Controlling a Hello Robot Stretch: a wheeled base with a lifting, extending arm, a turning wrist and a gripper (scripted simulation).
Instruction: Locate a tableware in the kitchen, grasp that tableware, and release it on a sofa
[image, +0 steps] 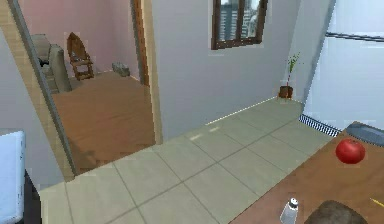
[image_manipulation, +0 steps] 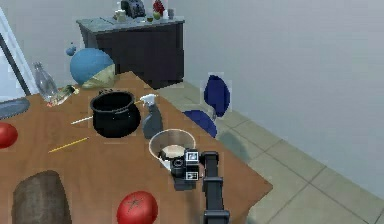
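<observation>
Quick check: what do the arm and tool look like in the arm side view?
The arm is a dark square bar. At its far end sit two small white squares with black marks. Left of them is the tool: dark body, two thin fingers.

Both views are evenly and fairly brightly lit, without glare. In the forward view, the room beyond the door frame (image: 43, 100) at upper left is dimmer, and that frame leans toward the edge. In the arm side view, shadows beneath the pot (image_manipulation: 114, 112) on the surface (image_manipulation: 90, 170) seem soft.
</observation>
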